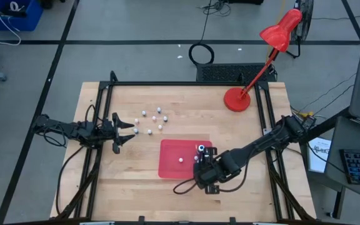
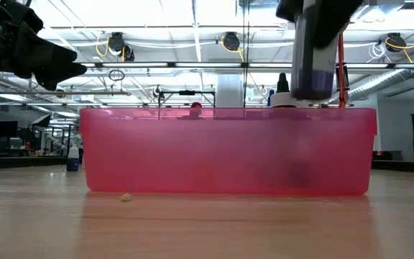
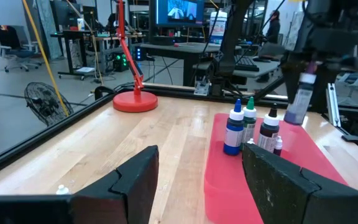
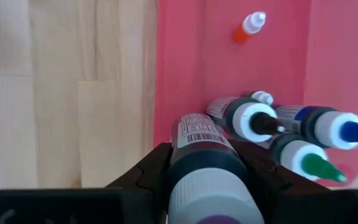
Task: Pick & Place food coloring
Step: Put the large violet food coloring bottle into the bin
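Note:
The red tray [image 1: 167, 169] lies near the table's middle. Three dark-bodied food coloring bottles [image 4: 272, 124] with black, blue and green tops stand in its right part, and a tiny orange one [image 4: 248, 26] lies on its floor. My right gripper [image 1: 204, 164] hangs over the tray, shut on another dark bottle [image 4: 204, 155]. Several tiny bottles [image 1: 152, 119] stand scattered on the wood beyond the tray's far-left corner. My left gripper [image 1: 125, 130] is open and level, just left of them and touching nothing. My right gripper pinches the dark bottle's body [image 4: 194, 140] between its two fingers, which come from above, pointing down along the bottle. The white cap points up toward the wrist. The bottle [image 2: 311, 68] hangs upright, lifted clear above the tray's rim [image 2: 228, 109].
A red desk lamp [image 1: 236, 99] stands on the table's far right part, its arm slanting up and right. Black frame rails run along the table's left, right and far edges. Bare wood lies between the tray and the near edge.

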Robot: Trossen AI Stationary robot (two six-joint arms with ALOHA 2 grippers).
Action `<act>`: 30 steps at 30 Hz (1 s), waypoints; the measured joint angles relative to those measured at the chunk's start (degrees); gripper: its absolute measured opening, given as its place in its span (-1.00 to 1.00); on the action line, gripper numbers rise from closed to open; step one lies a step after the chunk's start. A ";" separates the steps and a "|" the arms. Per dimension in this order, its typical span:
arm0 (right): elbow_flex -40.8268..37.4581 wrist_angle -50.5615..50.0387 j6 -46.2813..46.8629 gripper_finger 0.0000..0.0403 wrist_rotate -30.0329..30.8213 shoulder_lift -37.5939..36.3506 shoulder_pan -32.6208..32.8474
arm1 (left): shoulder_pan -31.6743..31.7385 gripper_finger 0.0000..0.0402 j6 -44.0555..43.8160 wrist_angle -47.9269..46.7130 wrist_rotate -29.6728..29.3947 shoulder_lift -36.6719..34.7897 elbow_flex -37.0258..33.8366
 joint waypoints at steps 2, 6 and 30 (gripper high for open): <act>-1.69 1.52 -0.02 -0.38 -0.93 0.02 -0.32 | -0.01 0.16 0.00 0.00 0.00 0.00 0.00; -4.45 2.35 0.62 -0.38 -2.13 -0.05 -0.73 | 0.00 0.16 0.00 0.00 0.00 0.00 0.00; -16.76 15.13 5.79 -0.27 -9.11 0.00 -2.21 | -0.01 0.16 0.00 0.00 0.00 0.02 0.00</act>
